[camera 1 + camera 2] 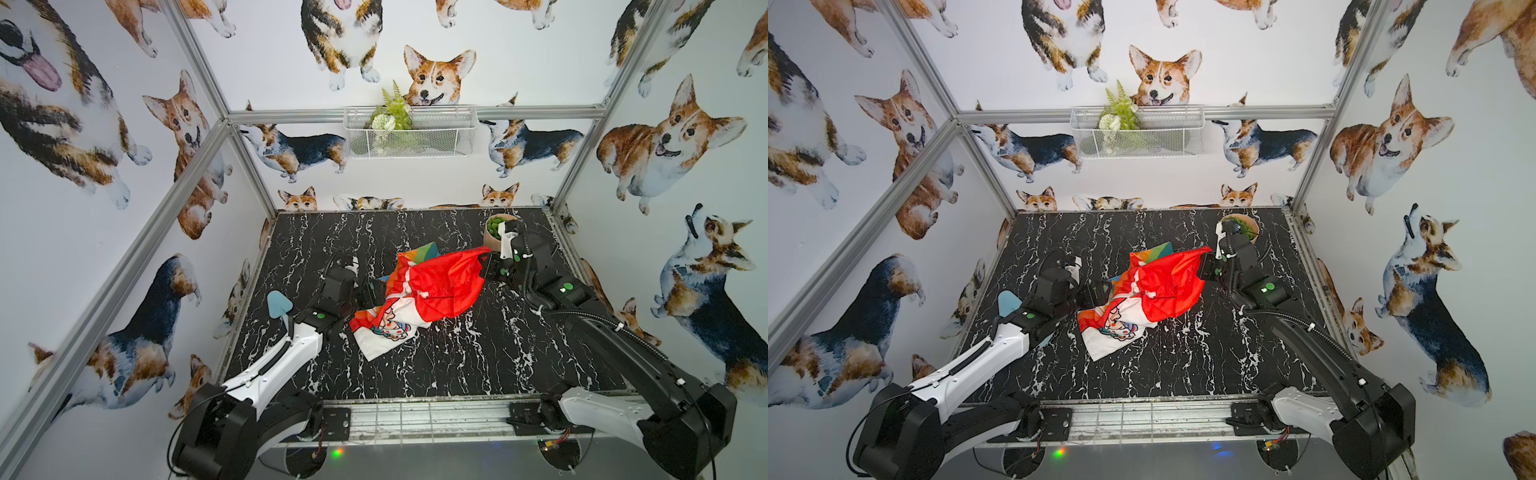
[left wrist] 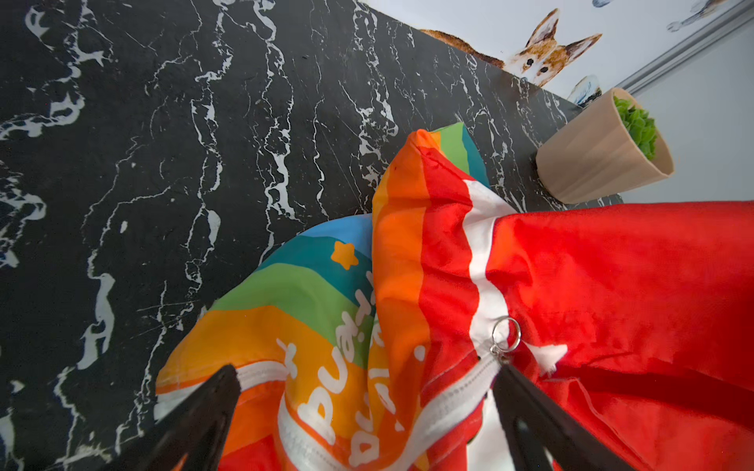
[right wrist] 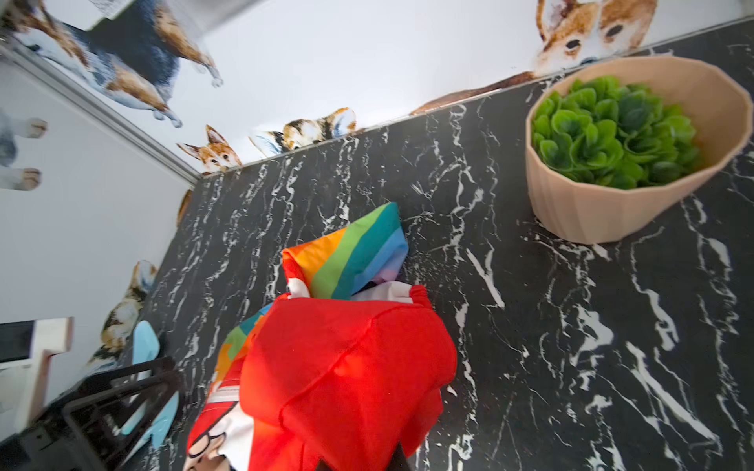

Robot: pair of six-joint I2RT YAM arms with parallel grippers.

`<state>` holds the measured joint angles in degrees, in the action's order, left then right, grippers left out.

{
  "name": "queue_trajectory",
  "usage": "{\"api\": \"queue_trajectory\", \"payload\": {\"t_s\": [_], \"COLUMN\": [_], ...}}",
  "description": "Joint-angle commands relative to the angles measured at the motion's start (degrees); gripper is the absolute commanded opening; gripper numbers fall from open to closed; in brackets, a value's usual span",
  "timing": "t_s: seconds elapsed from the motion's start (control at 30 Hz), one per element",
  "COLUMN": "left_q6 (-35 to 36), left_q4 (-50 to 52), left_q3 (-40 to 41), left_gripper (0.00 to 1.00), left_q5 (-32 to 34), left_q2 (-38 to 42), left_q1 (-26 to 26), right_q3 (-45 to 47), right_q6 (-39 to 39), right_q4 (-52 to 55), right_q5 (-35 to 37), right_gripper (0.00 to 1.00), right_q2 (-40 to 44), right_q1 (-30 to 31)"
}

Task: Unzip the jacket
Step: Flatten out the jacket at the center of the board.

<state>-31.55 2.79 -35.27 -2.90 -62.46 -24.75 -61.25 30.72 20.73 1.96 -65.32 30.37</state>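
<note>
My left jaws gape near the zip ring [image 2: 505, 336]; right jaws clench the hood [image 1: 444, 282]. The jacket [image 1: 390, 324] seems limp, light: pinch that ring.

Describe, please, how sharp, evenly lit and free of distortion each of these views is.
In both top views the wide lens splays the frame bars, and the white walls outshine the dark table. In the left wrist view the zip ring is crisp, the left tool dark and soft. In the right wrist view the jacket looms soft, saturated, and the plant pot leans.
</note>
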Motion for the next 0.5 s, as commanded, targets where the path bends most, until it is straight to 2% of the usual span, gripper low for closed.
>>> {"api": "queue_trajectory", "payload": {"t_s": [0.0, 0.23, 0.4, 0.47], "left_q6": [-1.5, -2.0, -1.8, -1.6], "left_q4": [0.5, 4.6, 6.5, 6.5], "left_q3": [0.7, 1.4, 1.4, 1.3], "left_gripper": [1.0, 1.0, 1.0, 1.0], "left_q5": [2.6, 5.2, 6.4, 6.6], "left_q2": [3.1, 10.2, 14.1, 15.0], "left_q1": [0.6, 2.6, 3.1, 3.2], "right_q3": [-8.1, -27.5, -43.3, -45.0], "right_q6": [-2.4, -4.1, -9.4, -9.9], "right_q4": [-0.7, 2.4, 9.5, 10.0], "right_q5": [-6.5, -14.9, -15.5, -15.4], "right_gripper": [0.0, 0.0, 0.0, 0.0], "right_q2": [-3.4, -11.8, -15.9, -15.1], "right_q1": [0.1, 3.3, 9.4, 9.8]}}
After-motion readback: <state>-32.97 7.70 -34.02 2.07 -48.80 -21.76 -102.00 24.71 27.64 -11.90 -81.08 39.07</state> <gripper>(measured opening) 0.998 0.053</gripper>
